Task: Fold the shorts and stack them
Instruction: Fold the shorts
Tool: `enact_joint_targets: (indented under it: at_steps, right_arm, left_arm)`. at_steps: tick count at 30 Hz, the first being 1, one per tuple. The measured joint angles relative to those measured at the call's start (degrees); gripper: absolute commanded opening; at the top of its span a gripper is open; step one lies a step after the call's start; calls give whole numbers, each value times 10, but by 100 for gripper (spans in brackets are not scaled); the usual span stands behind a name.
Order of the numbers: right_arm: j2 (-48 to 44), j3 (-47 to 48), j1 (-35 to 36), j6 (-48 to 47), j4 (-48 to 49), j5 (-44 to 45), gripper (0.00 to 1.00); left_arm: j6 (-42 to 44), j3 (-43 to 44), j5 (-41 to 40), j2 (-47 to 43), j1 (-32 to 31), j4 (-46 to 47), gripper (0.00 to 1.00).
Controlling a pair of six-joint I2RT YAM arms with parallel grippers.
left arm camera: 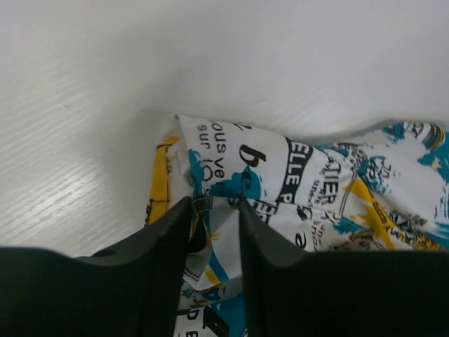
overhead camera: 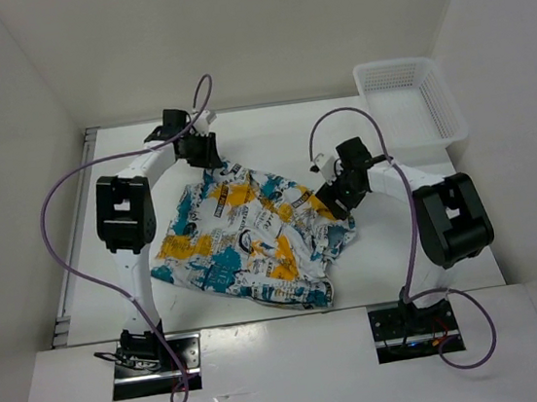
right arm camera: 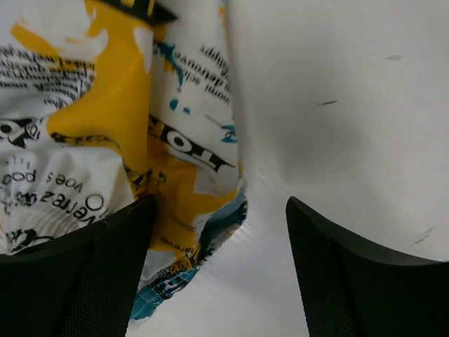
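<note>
The shorts (overhead camera: 249,238) lie crumpled in the middle of the table, white cloth with yellow-orange and teal patches and dark lettering. My left gripper (overhead camera: 206,155) is at their far left corner; in the left wrist view it (left arm camera: 216,205) is closing on a fold of the shorts (left arm camera: 309,189). My right gripper (overhead camera: 339,202) sits at the right edge of the shorts. In the right wrist view it (right arm camera: 221,210) is open, with the edge of the shorts (right arm camera: 105,140) between the left finger and bare table.
A white plastic mesh basket (overhead camera: 408,100) stands at the far right corner. White walls close in the table on the left, back and right. Purple cables loop over both arms.
</note>
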Motion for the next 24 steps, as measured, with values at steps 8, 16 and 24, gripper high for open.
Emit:
enact_joint_targets:
  at_steps: [8, 16, 24]
  right_arm:
    - [12, -27, 11, -32, -4, -6, 20]
    - [20, 22, 19, -29, 17, 53, 0]
    - [16, 169, 70, -61, 90, 118, 0]
  left_arm:
    - [1, -41, 67, 0, 1, -35, 0]
    - [1, -1, 68, -14, 33, -82, 0]
    - [1, -63, 9, -225, 107, -79, 9]
